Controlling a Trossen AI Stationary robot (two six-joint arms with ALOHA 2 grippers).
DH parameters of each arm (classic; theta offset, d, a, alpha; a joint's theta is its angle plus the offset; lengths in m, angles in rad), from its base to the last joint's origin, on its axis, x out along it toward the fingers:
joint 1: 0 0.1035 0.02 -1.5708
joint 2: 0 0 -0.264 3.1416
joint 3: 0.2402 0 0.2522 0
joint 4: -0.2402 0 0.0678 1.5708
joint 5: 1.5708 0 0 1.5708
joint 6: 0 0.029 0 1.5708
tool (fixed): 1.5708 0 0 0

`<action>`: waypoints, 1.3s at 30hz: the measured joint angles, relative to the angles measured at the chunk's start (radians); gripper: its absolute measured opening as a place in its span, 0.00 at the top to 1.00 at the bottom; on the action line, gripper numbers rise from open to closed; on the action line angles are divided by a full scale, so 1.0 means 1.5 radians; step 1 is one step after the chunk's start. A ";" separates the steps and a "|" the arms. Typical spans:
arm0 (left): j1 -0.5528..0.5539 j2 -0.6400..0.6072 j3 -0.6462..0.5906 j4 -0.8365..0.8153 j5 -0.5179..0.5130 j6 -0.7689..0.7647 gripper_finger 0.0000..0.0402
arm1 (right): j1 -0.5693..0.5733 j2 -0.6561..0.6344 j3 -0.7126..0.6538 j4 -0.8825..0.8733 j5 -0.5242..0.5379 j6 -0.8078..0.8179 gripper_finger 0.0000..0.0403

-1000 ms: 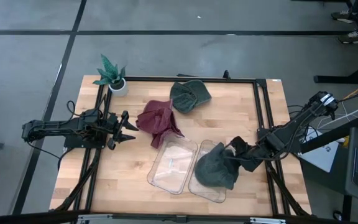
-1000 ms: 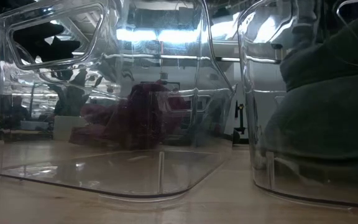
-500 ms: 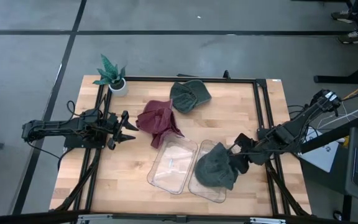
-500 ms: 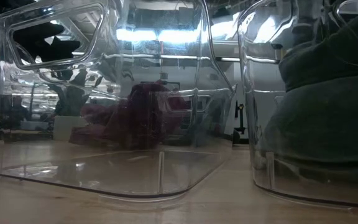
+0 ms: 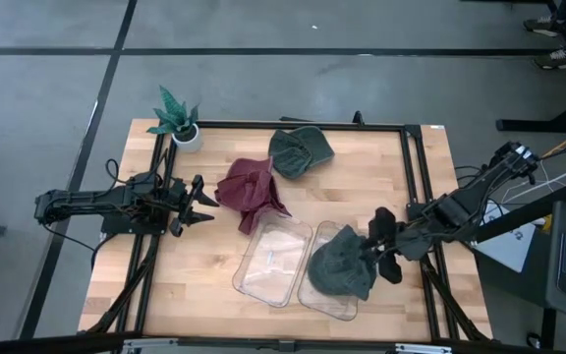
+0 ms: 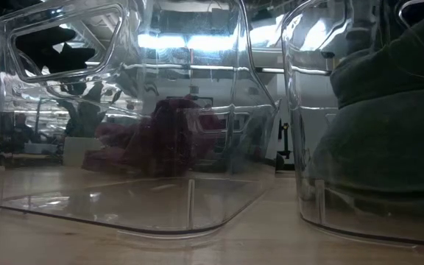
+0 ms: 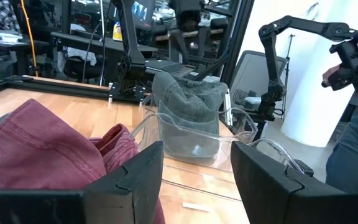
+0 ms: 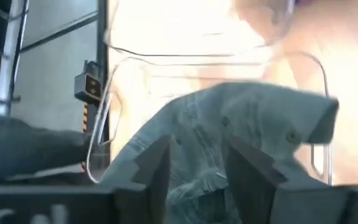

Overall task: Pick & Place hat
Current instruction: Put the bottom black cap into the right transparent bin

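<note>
We see the dark green hat (image 5: 340, 264) lying in the right clear bin (image 5: 313, 295); the right tool (image 5: 378, 248), fingers apart, sits just beside it, the left tool (image 5: 201, 204), fingers apart, near the maroon hat (image 5: 251, 191)

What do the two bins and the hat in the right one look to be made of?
The bins: clear rigid plastic, glossy, the wood showing through and reflections on the walls. The hat: soft woven cloth, probably washed cotton, matte grey-green, with visible seams and slumped folds. The right gripper is open beside it.
</note>
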State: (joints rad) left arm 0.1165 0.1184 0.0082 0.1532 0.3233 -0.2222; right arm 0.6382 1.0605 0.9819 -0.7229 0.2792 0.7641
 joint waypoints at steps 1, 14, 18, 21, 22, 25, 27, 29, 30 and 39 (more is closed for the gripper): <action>0.000 0.000 0.000 0.000 0.000 0.000 0.54 | -0.001 0.004 0.009 -0.004 -0.004 -0.022 0.69; 0.000 0.000 0.000 0.000 0.000 0.000 0.54 | -0.059 0.096 0.002 -0.016 -0.093 -0.116 0.99; 0.000 0.000 0.000 0.000 0.000 0.000 0.54 | -0.063 0.106 0.002 -0.044 -0.103 -0.098 0.98; 0.000 0.000 0.000 0.000 0.000 0.000 0.54 | -0.063 0.106 0.001 -0.077 -0.117 -0.060 0.99; 0.000 0.000 0.000 0.000 0.000 0.000 0.54 | -0.063 0.106 0.001 -0.088 -0.121 -0.046 0.99; 0.000 0.000 0.000 0.000 0.000 0.000 0.54 | -0.055 0.106 0.001 -0.110 -0.137 -0.012 0.99; 0.000 0.000 0.000 0.000 0.000 0.000 0.54 | -0.046 0.106 -0.002 -0.111 -0.145 -0.001 0.99; 0.000 0.000 0.000 0.000 0.000 0.000 0.54 | -0.041 0.106 -0.012 -0.108 -0.160 0.013 0.99; 0.000 0.000 0.000 0.000 0.000 0.000 0.54 | -0.037 0.106 -0.020 -0.105 -0.171 0.022 0.99; 0.000 0.000 0.000 0.000 0.000 0.000 0.54 | -0.032 0.106 -0.091 0.008 -0.254 0.073 0.98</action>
State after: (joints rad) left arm 0.1165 0.1184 0.0082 0.1532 0.3232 -0.2222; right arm 0.5896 1.2201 0.8449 -0.7108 -0.1013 0.8738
